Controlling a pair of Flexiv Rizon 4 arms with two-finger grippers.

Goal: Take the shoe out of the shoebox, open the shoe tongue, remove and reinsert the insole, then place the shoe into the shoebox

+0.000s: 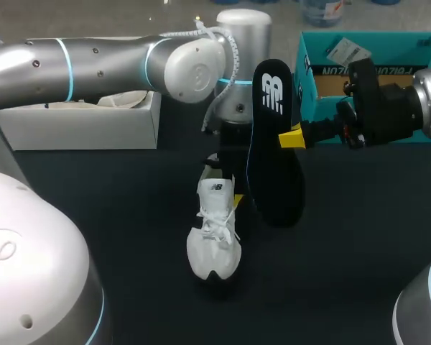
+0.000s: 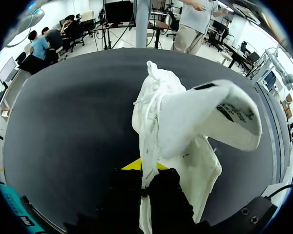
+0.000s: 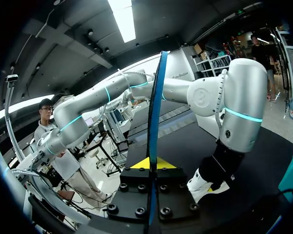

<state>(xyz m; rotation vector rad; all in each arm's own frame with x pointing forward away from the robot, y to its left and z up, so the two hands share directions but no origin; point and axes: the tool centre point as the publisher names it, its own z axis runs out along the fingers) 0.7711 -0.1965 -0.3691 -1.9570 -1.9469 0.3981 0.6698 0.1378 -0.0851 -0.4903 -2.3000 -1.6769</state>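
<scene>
While right jaws pinch the insole (image 1: 273, 158), left jaws, half hidden, seemingly clamp the shoe (image 1: 214, 241) heel.

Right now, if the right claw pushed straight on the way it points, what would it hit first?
Most likely the wrist of the left arm. The right claw, shut on the insole, points across the table toward it, above the shoe. The gap between them is hard to judge from these views.
</scene>
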